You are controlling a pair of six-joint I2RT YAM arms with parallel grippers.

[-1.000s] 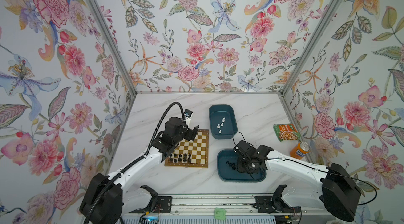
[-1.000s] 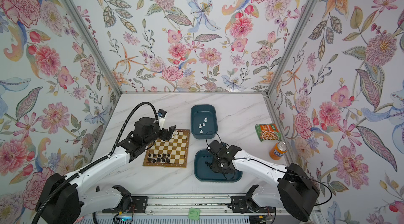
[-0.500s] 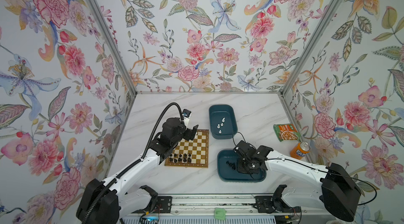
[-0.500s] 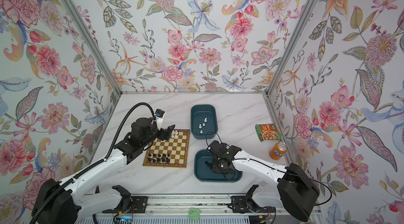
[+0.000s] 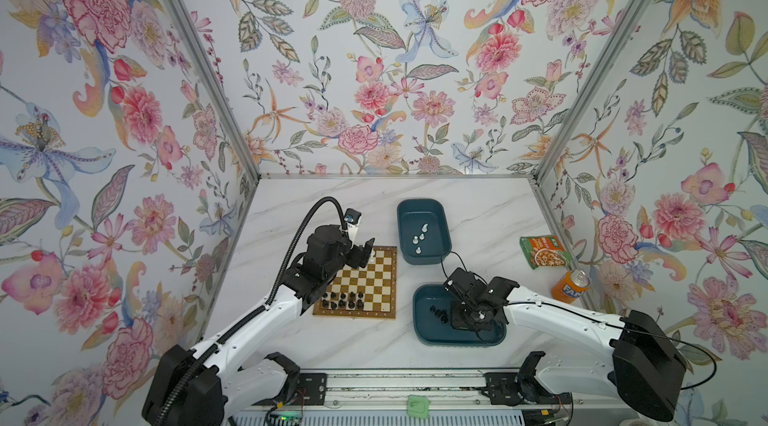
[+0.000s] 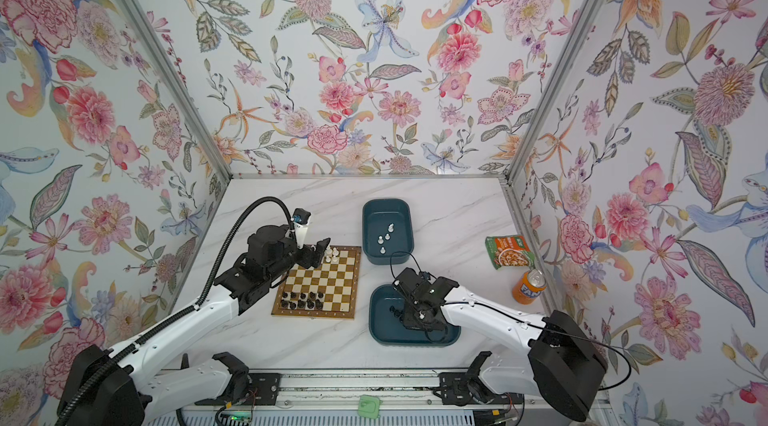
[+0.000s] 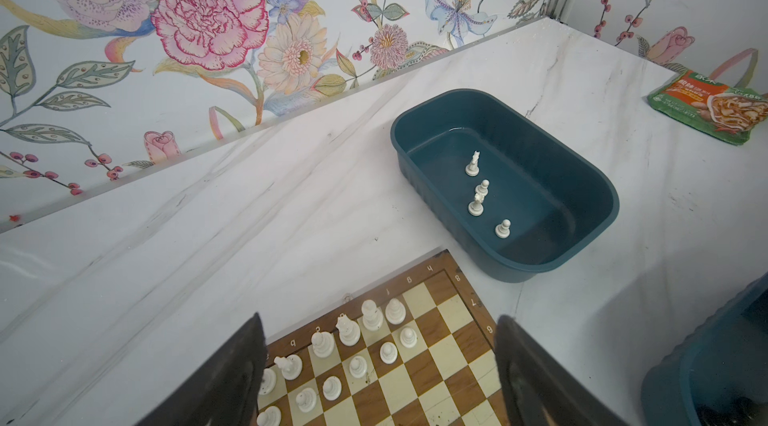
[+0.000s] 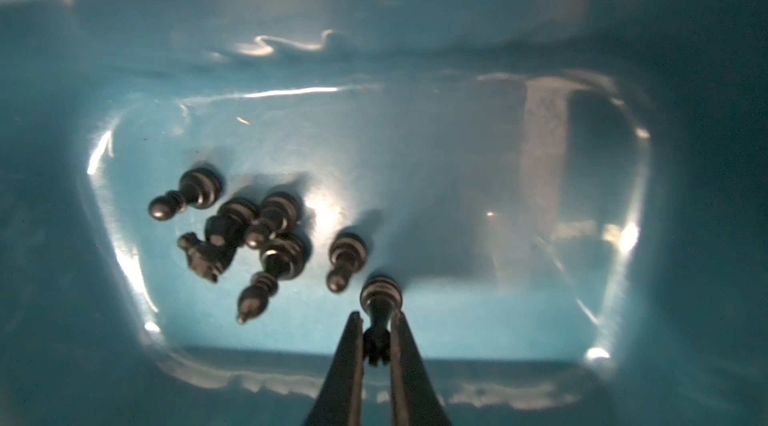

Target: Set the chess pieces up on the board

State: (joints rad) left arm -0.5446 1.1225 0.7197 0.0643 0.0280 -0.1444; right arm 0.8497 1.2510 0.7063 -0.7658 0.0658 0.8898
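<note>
Right wrist view: the right gripper (image 8: 376,320) is clamped on one black piece (image 8: 380,293), pinching its thin neck, low inside the near tub (image 8: 374,365).
Loose black pieces: (image 8: 249,232) a little cluster on the tub floor, mostly standing upright, just beside the held one.
Black row: (image 5: 347,300) a handful already standing at the near edge of the board (image 5: 370,274).
Left gripper: (image 7: 376,324) jaws wide apart, nothing in them, hanging over the board's far corner.
White pieces: (image 7: 353,345) two short rows standing on the far edge of the board, right under that open claw.
Spare whites: (image 7: 478,195) a few upright in the far tub (image 7: 582,178).
Handling, my guess: feather-light, hard and glossy, so pretty slippery. A round stem could twist or squirt out of tips that narrow. They probably won't break, but with such small bases they'll tip over easily.
Where to grab: the waist between head and collar rings, like here, so it hangs base-down and drops straight onto a square.
Surface: smooth white marble-look table (image 5: 332,203), with the board flat on it. The neighbouring squares are crowded, so there's little room for the fingers.
Room: floral-papered walls on three sides. A snack packet (image 5: 542,251) and orange can (image 5: 571,286) sit off right, well apart from the board.
</note>
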